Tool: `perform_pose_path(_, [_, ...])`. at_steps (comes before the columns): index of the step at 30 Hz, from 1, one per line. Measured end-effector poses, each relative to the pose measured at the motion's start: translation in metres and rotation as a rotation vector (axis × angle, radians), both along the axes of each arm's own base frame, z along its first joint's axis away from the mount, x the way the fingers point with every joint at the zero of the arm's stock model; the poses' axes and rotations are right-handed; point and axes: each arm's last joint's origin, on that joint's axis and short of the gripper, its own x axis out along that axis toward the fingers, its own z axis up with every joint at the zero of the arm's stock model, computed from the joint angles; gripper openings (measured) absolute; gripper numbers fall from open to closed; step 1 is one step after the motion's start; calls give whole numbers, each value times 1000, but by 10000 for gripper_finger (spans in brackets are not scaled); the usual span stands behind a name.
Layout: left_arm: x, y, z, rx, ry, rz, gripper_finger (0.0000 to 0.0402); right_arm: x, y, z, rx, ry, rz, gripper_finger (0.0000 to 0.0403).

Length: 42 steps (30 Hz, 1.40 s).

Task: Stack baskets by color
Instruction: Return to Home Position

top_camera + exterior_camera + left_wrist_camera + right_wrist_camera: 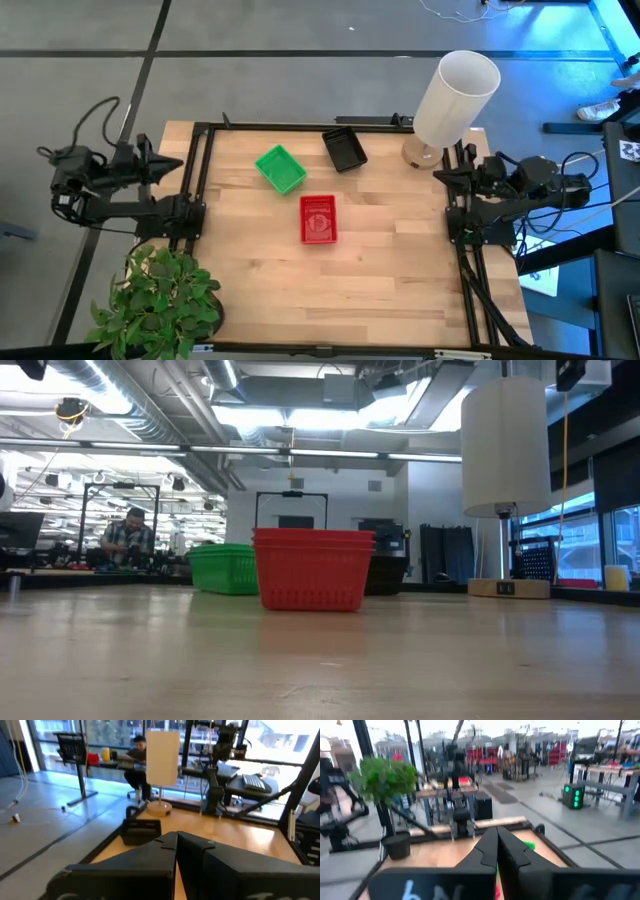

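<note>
Baskets sit in three single-colour stacks on the far half of the bench [380,290]. The green stack [280,169] is to the left, with the black stack [344,149] just right of it and closer to the far edge. The red stack [318,219] is nearer the middle, apart from both.

Bench is pale wood planks edged by a black frame [196,180]. A white lamp shade [456,97] stands at the far right corner and a potted plant [160,300] at the near left. The room is an open workshop with a grey floor and ceiling ducts. A person [128,540] sits far off.

The left pincer [172,165] is parked off the bench's left edge, fingers pressed together on nothing. The right pincer [445,177] sits at the right edge, likewise closed and empty.

In the low view the red stack hides most of the black one. The number of baskets per stack is unclear. White marks on the right pincer's body are too blurred to read.
</note>
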Motion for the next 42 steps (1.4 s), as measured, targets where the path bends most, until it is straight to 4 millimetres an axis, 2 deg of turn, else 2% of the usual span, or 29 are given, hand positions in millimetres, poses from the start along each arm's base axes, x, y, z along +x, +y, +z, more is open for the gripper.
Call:
perform_pose_path(9, [4, 0, -3, -19, 10, -5, 0, -18, -3, -33, -24, -136, 9, 0])
perform_pose_path(16, [6, 0, -1, -7, -25, -5, 0, -10, -1, -45, -32, -103, 29, 0])
perform_pose_path(20, [23, 1, -8, 1, -39, -24, 0, -1, 1, -53, -26, -166, 47, 0])
perform_pose_path(28, [77, 3, -48, 19, -39, -43, 0, 26, 8, -105, -38, -212, 68, 0])
perform_pose_path(33, [100, 3, -74, 26, -46, -84, 0, 33, 10, -128, -47, -222, 105, 0])
perform_pose_path(37, [113, 4, -94, 14, -43, -87, 0, 34, 11, -132, -29, -186, 128, 0])
perform_pose_path(42, [126, 3, -117, 17, -58, -129, 0, 34, 14, -132, -112, -179, 211, 0])
